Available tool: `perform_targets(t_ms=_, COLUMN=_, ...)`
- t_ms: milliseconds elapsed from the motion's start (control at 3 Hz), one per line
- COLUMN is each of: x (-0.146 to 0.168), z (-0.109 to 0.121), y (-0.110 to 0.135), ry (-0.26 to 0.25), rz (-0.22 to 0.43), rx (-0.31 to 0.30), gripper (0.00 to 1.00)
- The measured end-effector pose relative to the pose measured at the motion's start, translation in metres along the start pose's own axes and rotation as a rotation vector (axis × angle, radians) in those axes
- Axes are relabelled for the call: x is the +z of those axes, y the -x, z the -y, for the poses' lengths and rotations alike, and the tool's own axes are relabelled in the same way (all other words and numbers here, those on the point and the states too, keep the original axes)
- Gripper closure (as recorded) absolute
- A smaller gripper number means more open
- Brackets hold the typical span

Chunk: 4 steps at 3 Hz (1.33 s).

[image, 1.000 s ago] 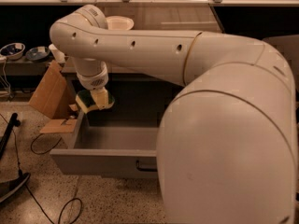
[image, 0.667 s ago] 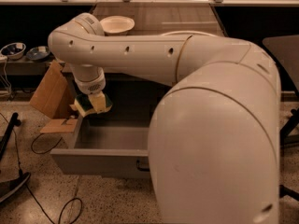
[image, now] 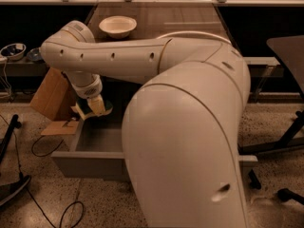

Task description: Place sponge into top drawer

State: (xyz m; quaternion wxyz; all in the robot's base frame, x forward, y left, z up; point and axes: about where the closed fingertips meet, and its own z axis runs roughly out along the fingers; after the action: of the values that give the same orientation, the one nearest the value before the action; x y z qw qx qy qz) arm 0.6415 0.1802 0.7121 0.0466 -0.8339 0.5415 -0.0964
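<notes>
The sponge point(image: 105, 109), dark green layer visible, is clamped in the gripper point(image: 89, 110) above the left rear of the drawer point(image: 88, 166). The drawer is grey and pulled open.

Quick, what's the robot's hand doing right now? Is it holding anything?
Gripper: closed on the sponge, above the left back part of the open drawer.

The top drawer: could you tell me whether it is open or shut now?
Open: top drawer pulled out, interior visible; hand holds the sponge above its left end.
</notes>
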Motion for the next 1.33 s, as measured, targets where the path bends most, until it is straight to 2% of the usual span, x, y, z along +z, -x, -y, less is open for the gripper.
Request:
perform_targets(t_ms=667, x=0.012, z=0.002, y=-0.005, ry=-0.019, rz=-0.121, rx=0.06, gripper=1.0)
perform_targets(t_ms=1333, x=0.024, z=-0.005, y=-0.007, ry=-0.024, rz=-0.171, rx=0.126, gripper=1.0)
